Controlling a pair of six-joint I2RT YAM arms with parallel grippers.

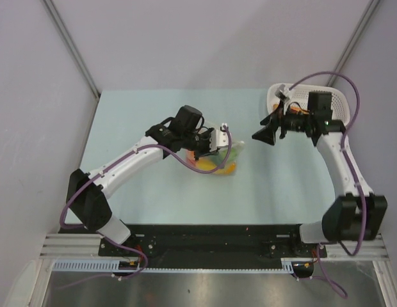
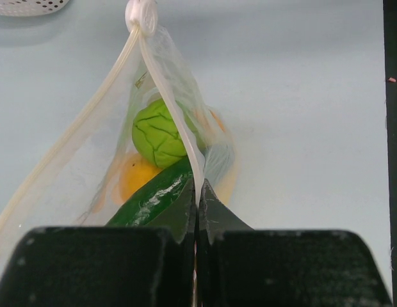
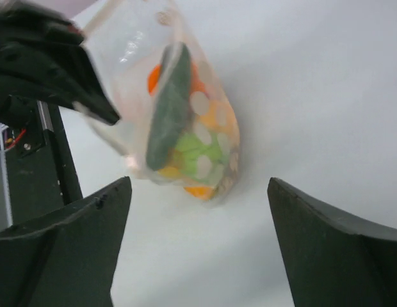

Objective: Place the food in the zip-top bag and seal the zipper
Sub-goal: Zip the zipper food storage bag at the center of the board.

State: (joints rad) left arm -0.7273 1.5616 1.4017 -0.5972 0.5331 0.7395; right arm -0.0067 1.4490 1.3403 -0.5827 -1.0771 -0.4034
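Observation:
The zip-top bag (image 1: 223, 160) lies mid-table with the food inside: a light green ball (image 2: 157, 134), a dark green piece (image 2: 147, 198) and a yellow-orange piece (image 2: 137, 179). My left gripper (image 2: 197, 189) is shut on the zipper (image 2: 168, 86), pinching the strip, which runs up to a white end tab (image 2: 141, 16). In the top view the left gripper (image 1: 214, 146) sits at the bag's left upper edge. My right gripper (image 1: 259, 136) hangs open to the right of the bag and apart from it. Its wrist view shows the bag (image 3: 186, 115), the food (image 3: 198, 150) and nothing between the right gripper's (image 3: 198, 188) fingers.
A white lattice basket (image 1: 314, 102) stands at the table's back right, under the right arm's wrist; its rim shows as the basket (image 2: 25, 6) in the left wrist view. The black base rail (image 1: 205, 240) runs along the near edge.

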